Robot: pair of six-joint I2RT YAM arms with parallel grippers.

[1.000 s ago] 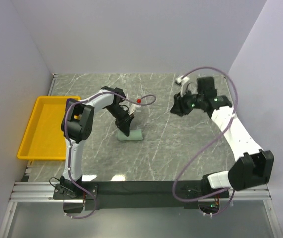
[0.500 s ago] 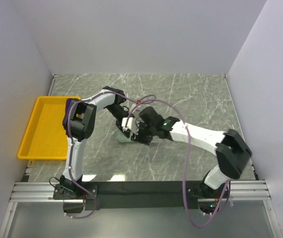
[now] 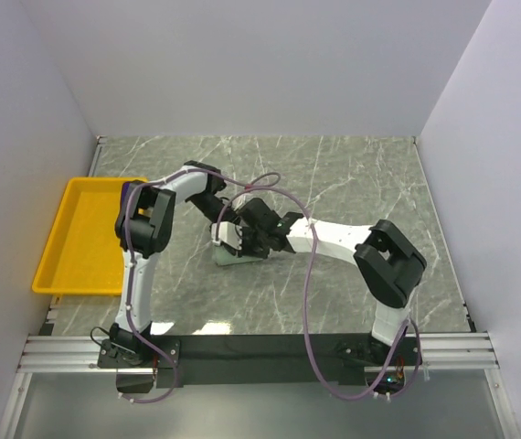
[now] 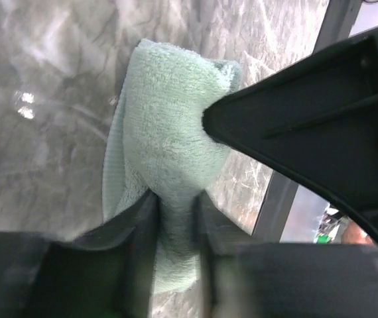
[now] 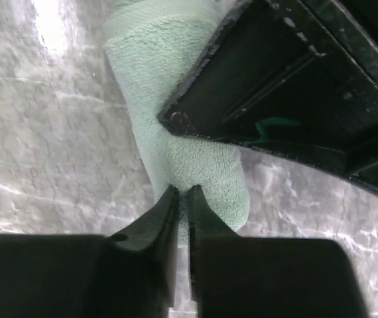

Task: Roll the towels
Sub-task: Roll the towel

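The mint green towel (image 3: 240, 257) lies bunched in a short roll on the marble table, left of centre. My left gripper (image 3: 226, 230) comes down on it from behind. In the left wrist view its jaws (image 4: 176, 205) are slightly open around a thick fold of the towel (image 4: 169, 126). My right gripper (image 3: 242, 240) reaches in from the right. Its near-closed jaws (image 5: 183, 195) pinch a thin edge of the towel (image 5: 202, 165). The two grippers sit almost touching over the roll. A sliver of deep purple (image 3: 127, 192) shows at the tray's right rim, behind the left arm.
A yellow tray (image 3: 82, 247) sits at the table's left edge. White walls close in the left, back and right sides. The right arm stretches low across the table's middle, with its cable looping above it. Each wrist view is partly blocked by the other gripper's black body (image 4: 308, 112).
The right arm swung from the back right across to the towel, then closed its jaws on the towel's edge. The left gripper stayed on the towel.
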